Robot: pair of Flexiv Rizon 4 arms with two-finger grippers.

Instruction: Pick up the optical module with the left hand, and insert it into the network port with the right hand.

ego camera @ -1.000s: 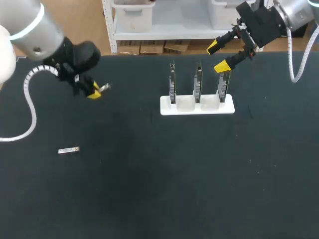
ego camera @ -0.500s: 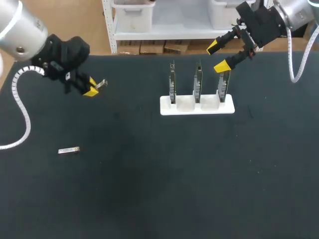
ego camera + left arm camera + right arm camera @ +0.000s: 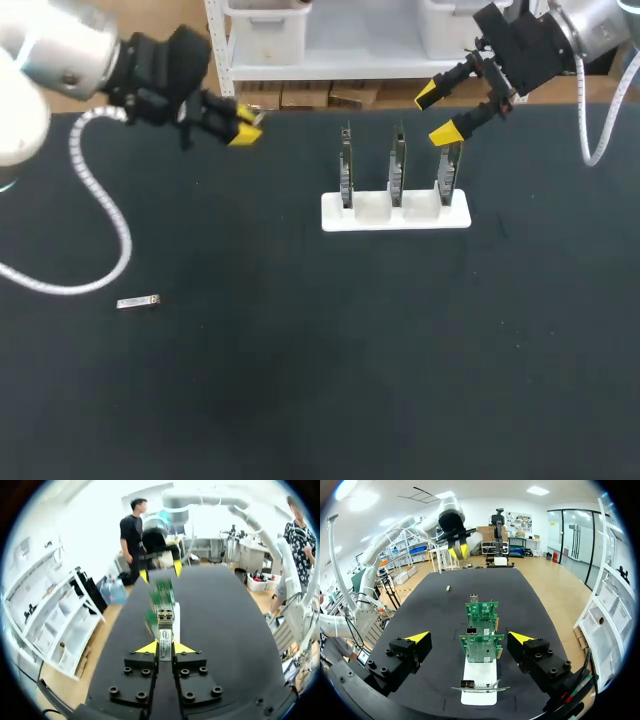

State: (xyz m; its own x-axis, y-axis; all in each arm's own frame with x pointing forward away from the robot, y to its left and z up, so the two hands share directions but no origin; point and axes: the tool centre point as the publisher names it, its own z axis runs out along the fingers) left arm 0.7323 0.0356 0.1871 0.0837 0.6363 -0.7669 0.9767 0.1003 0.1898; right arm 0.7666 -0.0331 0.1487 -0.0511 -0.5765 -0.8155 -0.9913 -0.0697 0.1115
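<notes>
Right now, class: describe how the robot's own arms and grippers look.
The left arm and right arm are rounded silver-grey. The left gripper and right gripper are black with yellow wedge tips. A white ribbed cable loops from the left arm, another from the right.

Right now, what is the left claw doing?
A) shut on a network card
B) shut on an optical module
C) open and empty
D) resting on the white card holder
B: in the left wrist view the optical module sits pinched between both yellow tips of the left claw, which the head view shows up off the table.
</notes>
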